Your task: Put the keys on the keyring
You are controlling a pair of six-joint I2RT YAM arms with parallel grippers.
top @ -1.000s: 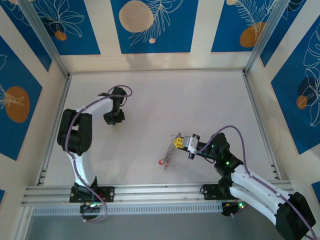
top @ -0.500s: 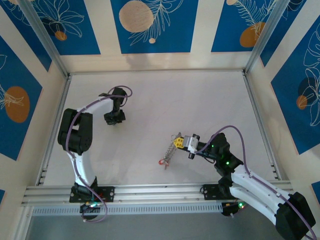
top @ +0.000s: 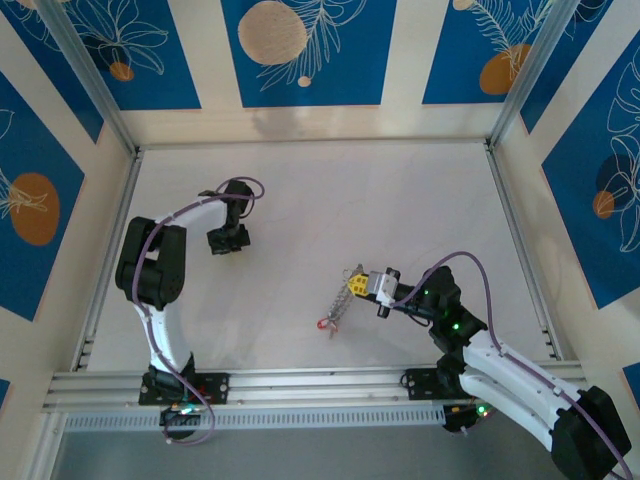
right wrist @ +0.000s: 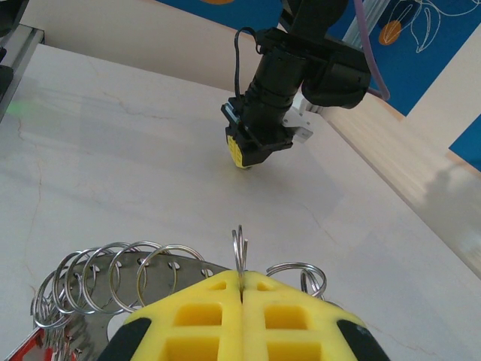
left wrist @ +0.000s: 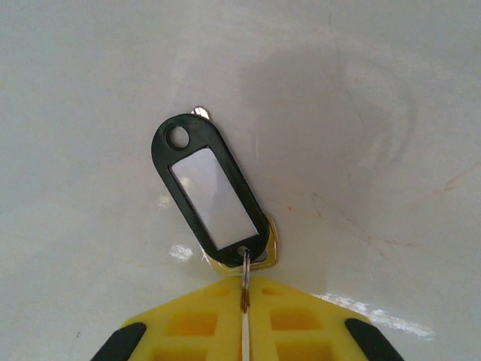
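Two clamps on: I'm pinching a loop of the keyring (top: 340, 303) in the right fingers (right wrist: 203, 316), its bunch trailing near-left along the counter (top: 420, 200) to a red key (top: 321, 323); left fingers (left wrist: 203, 331), nearly shut, are gripping the ring of a black tag (left wrist: 214, 192).

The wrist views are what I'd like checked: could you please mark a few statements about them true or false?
1. The left gripper has its jaws shut on a small ring carrying a black tag. True.
2. The tag's window is red. False: it is white.
3. The right gripper has its jaws shut on an upright split ring. True.
4. The keyring beside it carries gold rings. False: its rings are silver.
5. The two grippers touch. False: they are apart over the table.
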